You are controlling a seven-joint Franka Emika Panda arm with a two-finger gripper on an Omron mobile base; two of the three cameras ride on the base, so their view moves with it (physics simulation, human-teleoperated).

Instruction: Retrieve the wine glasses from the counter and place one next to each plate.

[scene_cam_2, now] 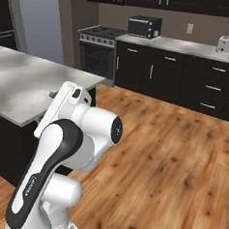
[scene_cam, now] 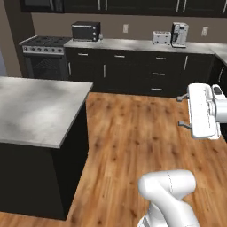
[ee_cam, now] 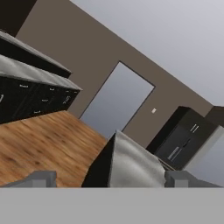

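The claw (ee_cam: 109,179) is released, its two tips spread wide with nothing between them, likely carried open and level while the base travels across the wooden floor (scene_cam: 133,133). Ahead of the claw juts a corner of the grey tabletop (ee_cam: 131,162); off to its side runs the far tabletop (scene_cam: 133,44) over black drawers. No wine glasses or plates can be seen, so their look and place cannot be told

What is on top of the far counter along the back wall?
On the far counter: a black toaster oven, a white toaster and a coffee machine. No wine glasses or plates visible there.
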